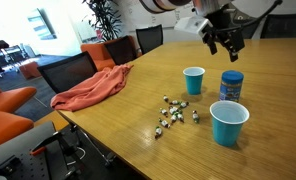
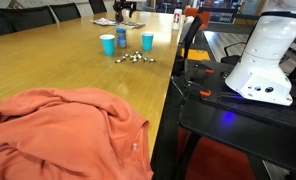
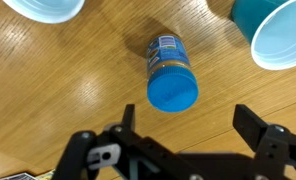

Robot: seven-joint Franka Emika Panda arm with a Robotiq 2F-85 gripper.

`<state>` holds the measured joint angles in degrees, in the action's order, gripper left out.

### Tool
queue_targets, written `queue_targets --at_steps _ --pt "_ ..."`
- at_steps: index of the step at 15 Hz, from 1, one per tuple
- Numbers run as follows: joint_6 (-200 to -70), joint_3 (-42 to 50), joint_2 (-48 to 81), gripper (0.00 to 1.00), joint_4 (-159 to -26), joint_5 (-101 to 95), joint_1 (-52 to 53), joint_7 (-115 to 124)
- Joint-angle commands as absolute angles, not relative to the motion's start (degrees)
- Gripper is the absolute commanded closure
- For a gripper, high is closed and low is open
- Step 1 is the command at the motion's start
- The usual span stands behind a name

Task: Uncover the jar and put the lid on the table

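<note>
Claw (image 1: 225, 47) hangs above the jar (image 1: 231, 88), jaws spread wide, holding nothing. The wrist view puts the lid (image 3: 173, 93) just ahead of the fingers, screwed on, untouched. The jar stands on the table (image 1: 138, 92) between two blue cups (image 1: 193, 80) (small scattered bits nearby). Step: approach. Next move, as I judge it: descend centred, close on the lid, twist.
</note>
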<state>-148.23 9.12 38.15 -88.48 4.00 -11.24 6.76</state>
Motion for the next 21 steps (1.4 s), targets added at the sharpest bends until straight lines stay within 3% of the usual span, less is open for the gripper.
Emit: queue_targets --at_steps 1,21 --pt "-147.21 9.34 43.98 0.00 -81.08 4.29 -11.93 8.44" --pt "-143.45 10.35 57.73 0.00 -65.54 3.43 -12.20 10.18"
